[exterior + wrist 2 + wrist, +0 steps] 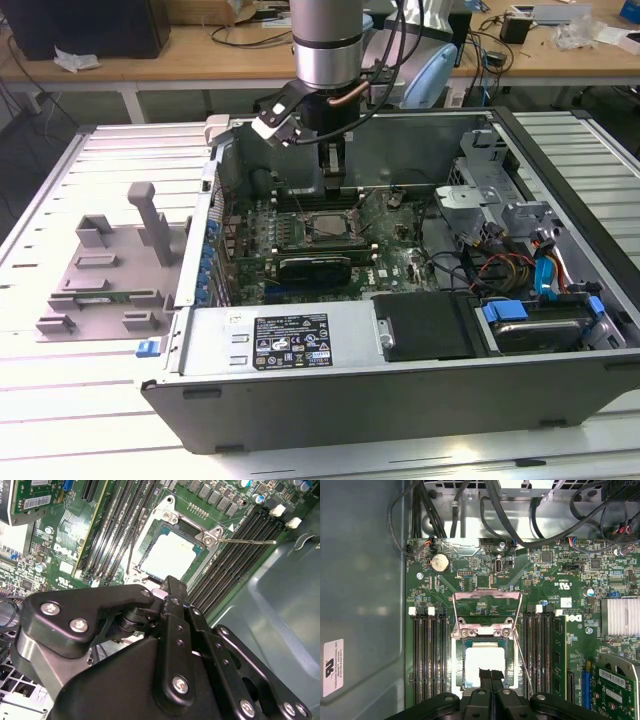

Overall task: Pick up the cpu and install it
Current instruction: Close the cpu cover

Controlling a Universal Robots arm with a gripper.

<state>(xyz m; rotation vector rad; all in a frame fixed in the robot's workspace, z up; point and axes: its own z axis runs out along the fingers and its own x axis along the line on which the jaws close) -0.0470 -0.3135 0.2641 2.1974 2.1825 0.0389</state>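
One cpu [485, 660] lies flat in the open socket [482, 631], straight below the gripper [491, 672], whose tips hang over one edge of the chip. Its fingers are pressed together with nothing between them. Whether they touch the chip, I cannot tell.

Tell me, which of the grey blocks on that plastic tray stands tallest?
The post with the wider head, near the tray's far edge in the exterior view; the other blocks are squat.
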